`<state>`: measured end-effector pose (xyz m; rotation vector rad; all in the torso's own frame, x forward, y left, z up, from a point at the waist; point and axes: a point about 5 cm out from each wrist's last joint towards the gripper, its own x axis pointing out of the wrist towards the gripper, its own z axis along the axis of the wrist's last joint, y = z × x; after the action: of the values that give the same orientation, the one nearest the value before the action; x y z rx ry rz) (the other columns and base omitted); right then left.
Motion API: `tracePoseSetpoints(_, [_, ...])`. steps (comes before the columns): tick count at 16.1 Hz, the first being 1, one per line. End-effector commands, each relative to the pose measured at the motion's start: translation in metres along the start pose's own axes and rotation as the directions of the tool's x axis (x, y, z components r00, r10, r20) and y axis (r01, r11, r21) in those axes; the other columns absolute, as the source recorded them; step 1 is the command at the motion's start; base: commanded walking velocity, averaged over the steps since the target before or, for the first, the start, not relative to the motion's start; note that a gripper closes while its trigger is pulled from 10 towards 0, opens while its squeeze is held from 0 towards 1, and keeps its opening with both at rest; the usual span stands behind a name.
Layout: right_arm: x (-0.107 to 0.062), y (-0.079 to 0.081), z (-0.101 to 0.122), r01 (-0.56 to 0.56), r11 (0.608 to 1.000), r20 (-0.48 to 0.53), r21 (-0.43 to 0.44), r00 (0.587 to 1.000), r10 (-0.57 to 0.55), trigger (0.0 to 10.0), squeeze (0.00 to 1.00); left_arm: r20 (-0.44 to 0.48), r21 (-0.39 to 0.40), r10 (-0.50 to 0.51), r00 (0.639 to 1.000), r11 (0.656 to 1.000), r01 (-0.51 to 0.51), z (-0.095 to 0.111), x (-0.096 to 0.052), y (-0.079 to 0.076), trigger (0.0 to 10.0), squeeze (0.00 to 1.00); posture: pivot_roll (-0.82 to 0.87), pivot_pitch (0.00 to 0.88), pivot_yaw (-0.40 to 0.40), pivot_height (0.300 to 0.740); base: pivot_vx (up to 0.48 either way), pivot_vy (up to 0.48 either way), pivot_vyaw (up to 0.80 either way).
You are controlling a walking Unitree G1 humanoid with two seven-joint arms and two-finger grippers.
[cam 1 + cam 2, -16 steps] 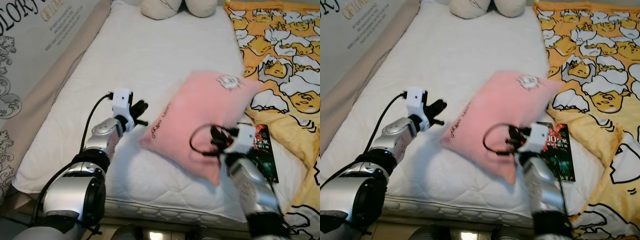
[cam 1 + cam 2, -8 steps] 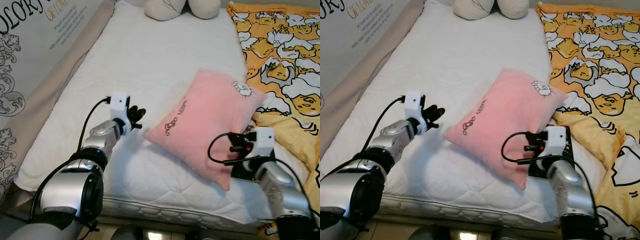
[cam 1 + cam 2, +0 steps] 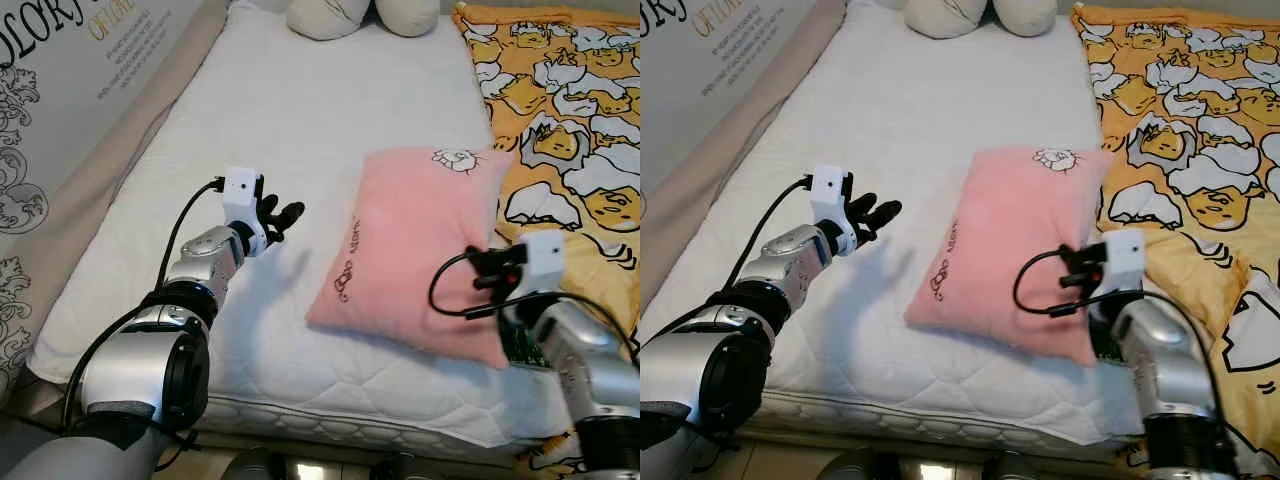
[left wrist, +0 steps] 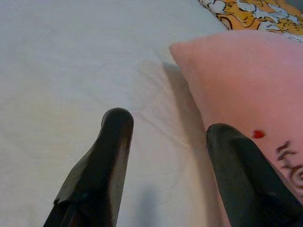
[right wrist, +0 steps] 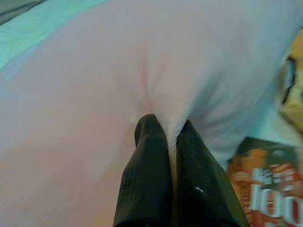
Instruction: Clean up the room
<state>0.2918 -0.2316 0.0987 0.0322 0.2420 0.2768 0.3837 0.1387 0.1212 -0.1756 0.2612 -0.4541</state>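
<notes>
Pink pillow [image 5: 94,94] pinched in right pincer [image 5: 171,137]

At the upper left of the left eye view, a pale panel [image 3: 70,90] bears large dark letters "OLORY" and gold "OF LOVE"; its smaller lines are unreadable. Script on the pink pillow [image 3: 420,240] is illegible. The book [image 5: 265,189] shows "100".

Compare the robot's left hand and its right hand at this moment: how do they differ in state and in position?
The left hand is open and holds nothing, while the right hand is shut on a fold of the pink pillow. The left hand hovers over the white mattress, apart from the pillow's edge; the right hand is partway along the pillow's right edge, beside a book. Both have two black fingers.
</notes>
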Motion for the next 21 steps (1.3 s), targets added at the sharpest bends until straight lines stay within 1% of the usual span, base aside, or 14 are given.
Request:
tracePoseSetpoints(1, [-0.001,0.011,-0.007,-0.020,1.000,-0.016,0.016,1.000,0.020,0.0,0.00,0.005,-0.121,-0.005,1.000,0.993,0.005,0.004,0.002,-0.002,10.0,1.00,-0.11,0.094,0.034,0.740,0.000,0.000,0.00])
tracePoseSetpoints(2, [-0.001,0.015,-0.010,-0.023,0.999,-0.022,0.031,0.999,0.024,0.0,0.00,-0.001,-0.223,0.010,1.000,0.975,-0.010,0.000,0.002,-0.002,10.0,1.00,-0.11,0.094,0.034,0.740,0.000,0.000,0.00])
tracePoseSetpoints(4, [-0.003,0.021,-0.016,-0.031,0.999,-0.030,0.044,0.999,0.032,0.0,0.00,-0.006,-0.312,-0.009,1.000,0.950,0.007,-0.006,0.004,-0.008,10.0,1.00,-0.12,0.097,0.037,0.740,0.000,0.000,0.00])
tracePoseSetpoints(5, [-0.005,0.023,-0.021,-0.031,0.998,-0.039,0.052,0.999,0.033,0.0,0.00,-0.010,-0.361,-0.057,0.998,0.931,0.049,-0.009,0.009,-0.019,10.0,1.00,-0.12,0.099,0.037,0.740,0.000,0.000,0.00])
tracePoseSetpoints(6, [-0.005,0.024,-0.022,-0.029,0.998,-0.042,0.054,0.999,0.031,0.0,0.00,-0.011,-0.378,-0.083,0.997,0.923,0.072,-0.010,0.011,-0.026,10.0,1.00,-0.12,0.098,0.037,0.740,0.000,0.000,0.00])
tracePoseSetpoints(7, [-0.007,0.026,-0.027,-0.021,0.998,-0.052,0.066,0.998,0.025,0.0,0.00,-0.033,-0.388,-0.134,0.990,0.915,0.111,-0.016,0.015,-0.039,10.0,1.00,-0.12,0.098,0.037,0.740,0.000,0.000,0.00])
tracePoseSetpoints(8, [-0.008,0.028,-0.031,-0.019,0.997,-0.057,0.073,0.998,0.023,0.0,0.00,-0.079,-0.369,-0.161,0.984,0.921,0.121,-0.028,0.017,-0.049,10.0,1.00,-0.12,0.096,0.037,0.740,0.000,0.000,0.00])
tracePoseSetpoints(11, [-0.009,0.029,-0.031,-0.017,0.997,-0.056,0.078,0.998,0.021,0.0,0.00,-0.149,-0.341,-0.154,0.977,0.935,0.095,-0.044,0.014,-0.051,10.0,1.00,-0.12,0.099,0.038,0.740,0.000,0.000,0.00])
tracePoseSetpoints(14, [-0.011,0.030,-0.031,-0.010,0.997,-0.050,0.083,0.999,0.014,0.0,0.00,-0.235,-0.316,-0.166,0.958,0.945,0.086,-0.065,0.012,-0.062,10.0,1.00,-0.13,0.101,0.039,0.740,0.000,0.000,0.00])
tracePoseSetpoints(16, [-0.014,0.030,-0.032,-0.008,0.996,-0.053,0.085,0.999,0.012,0.0,0.00,-0.268,-0.363,-0.267,0.925,0.918,0.160,-0.079,0.011,-0.081,10.0,1.00,-0.13,0.099,0.041,0.740,0.000,0.000,0.00])
tracePoseSetpoints(17, [-0.014,0.029,-0.033,-0.006,0.996,-0.055,0.086,0.998,0.011,0.0,0.00,-0.273,-0.365,-0.280,0.920,0.915,0.170,-0.083,0.012,-0.089,10.0,1.00,-0.13,0.098,0.041,0.740,0.000,0.000,0.00])
tracePoseSetpoints(18, [-0.014,0.030,-0.033,-0.006,0.996,-0.057,0.087,0.998,0.011,0.0,0.00,-0.267,-0.368,-0.303,0.915,0.909,0.194,-0.087,0.014,-0.101,10.0,0.00,-0.14,0.098,0.040,0.740,0.000,0.000,0.00])
tracePoseSetpoints(19, [-0.013,0.031,-0.032,-0.007,0.996,-0.055,0.089,0.998,0.012,0.0,0.00,-0.241,-0.411,-0.320,0.916,0.889,0.202,-0.090,0.017,-0.115,10.0,0.00,-0.13,0.097,0.038,0.740,0.000,0.000,0.00])
tracePoseSetpoints(21, [-0.011,0.035,-0.032,-0.012,0.995,-0.051,0.099,0.999,0.017,0.0,0.00,-0.207,-0.490,-0.264,0.942,0.861,0.134,-0.092,0.020,-0.126,10.0,0.00,-0.13,0.099,0.034,0.740,0.000,0.000,0.00])
